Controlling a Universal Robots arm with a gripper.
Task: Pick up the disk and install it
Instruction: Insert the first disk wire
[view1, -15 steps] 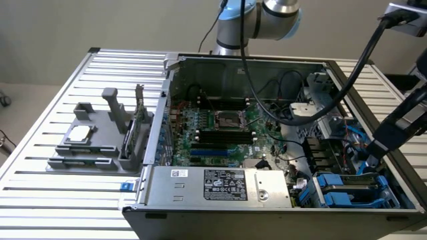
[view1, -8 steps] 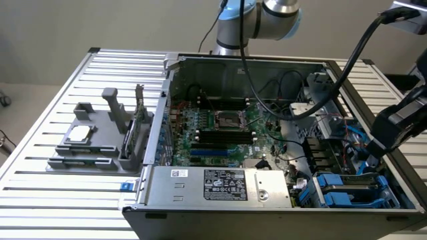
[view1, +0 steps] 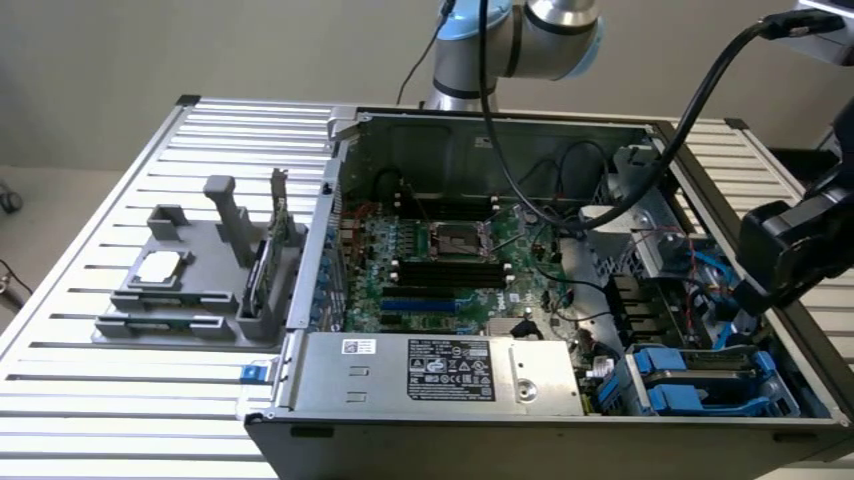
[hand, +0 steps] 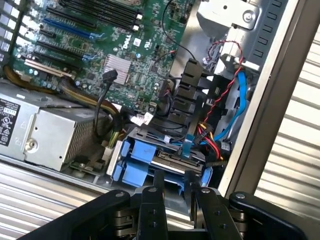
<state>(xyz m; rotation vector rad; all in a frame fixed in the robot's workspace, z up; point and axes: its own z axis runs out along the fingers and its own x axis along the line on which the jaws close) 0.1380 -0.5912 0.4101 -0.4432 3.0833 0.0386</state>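
The disk (view1: 702, 366), a flat silver-grey hard drive framed by a blue plastic carrier, lies in the drive bay at the five o'clock corner of the open grey metal computer case (view1: 350, 160), as the exterior view has it. The black two-fingered gripper (hand: 175, 176) hangs above the disk and apart from it, near the case's three o'clock wall. Its fingers (hand: 159, 181) stand a modest way apart and nothing is gripped between them; through the gap the wrist view looks down on the carrier's blue frame. A light blue flat cable (hand: 239, 107) and a twisted red and black wire (hand: 226, 60) run just beside the bay.

At six o'clock inside the case, next to the bay, sits a large grey metal box with a label (view1: 441, 372), and the green motherboard (view1: 414, 285) fills the middle. The case rests on a slatted metal counter (view1: 107, 420), where a grey plastic fixture (view1: 200, 300) at nine o'clock carries a small square silver chip (view1: 158, 265).

By the look of it, the lifting and placing are done, since the disk sits inside the case and the gripper is empty. Whether it is pushed fully home cannot be told.
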